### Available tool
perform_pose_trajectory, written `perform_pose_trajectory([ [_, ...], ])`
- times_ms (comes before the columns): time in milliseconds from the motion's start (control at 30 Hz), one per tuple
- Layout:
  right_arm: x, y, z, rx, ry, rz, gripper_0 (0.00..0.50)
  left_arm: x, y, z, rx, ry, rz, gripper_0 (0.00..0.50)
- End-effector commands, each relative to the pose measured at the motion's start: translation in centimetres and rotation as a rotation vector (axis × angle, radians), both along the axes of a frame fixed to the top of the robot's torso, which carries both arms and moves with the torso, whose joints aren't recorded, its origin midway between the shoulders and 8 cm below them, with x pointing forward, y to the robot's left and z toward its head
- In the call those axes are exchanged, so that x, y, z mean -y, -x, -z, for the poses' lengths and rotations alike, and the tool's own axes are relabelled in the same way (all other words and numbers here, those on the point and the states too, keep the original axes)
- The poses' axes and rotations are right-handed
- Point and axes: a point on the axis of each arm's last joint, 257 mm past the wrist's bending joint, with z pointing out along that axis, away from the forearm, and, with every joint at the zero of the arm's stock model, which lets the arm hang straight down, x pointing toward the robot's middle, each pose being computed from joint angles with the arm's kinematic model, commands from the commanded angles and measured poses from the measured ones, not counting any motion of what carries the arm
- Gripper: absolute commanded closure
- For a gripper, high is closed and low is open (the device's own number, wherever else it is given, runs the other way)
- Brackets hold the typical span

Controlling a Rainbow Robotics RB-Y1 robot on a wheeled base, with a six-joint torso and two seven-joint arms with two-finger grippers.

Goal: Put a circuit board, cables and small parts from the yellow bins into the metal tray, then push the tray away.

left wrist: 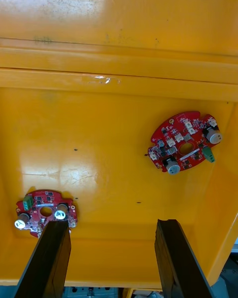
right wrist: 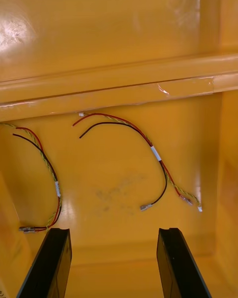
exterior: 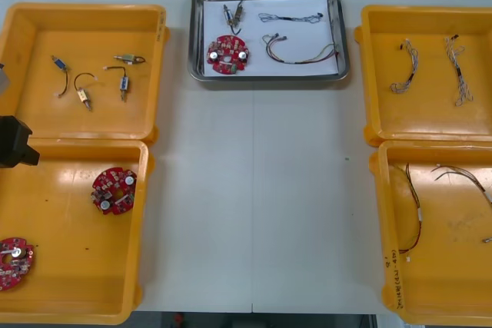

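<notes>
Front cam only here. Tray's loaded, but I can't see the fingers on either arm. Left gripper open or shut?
Observer: Open. In the left wrist view the left gripper has its fingers apart with nothing between them.
Operator: What's under it?
Observer: A yellow bin with two circuit boards: one right at a fingertip, the other farther out.
Operator: And the right?
Observer: The right gripper is open too, empty, over a second bin. One red, yellow and black cable lies ahead of the fingers, and another ends by one fingertip.
</notes>
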Motion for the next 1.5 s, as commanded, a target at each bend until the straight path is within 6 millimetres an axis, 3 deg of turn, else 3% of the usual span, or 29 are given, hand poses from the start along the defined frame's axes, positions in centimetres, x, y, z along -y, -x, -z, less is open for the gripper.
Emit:
perform_pose_trajectory([
  [33,-0.28,1.0,0.75,-0.014,0.044,-0.015,0.0,-1.41,0.4,-1.32,0.018,-0.052,0.007,0.0],
  [1500,-1.18,1.04,0.71,-0.009,0.052,-0.05,0.0,-1.41,0.4,-1.32,0.018,-0.052,0.007,0.0],
])
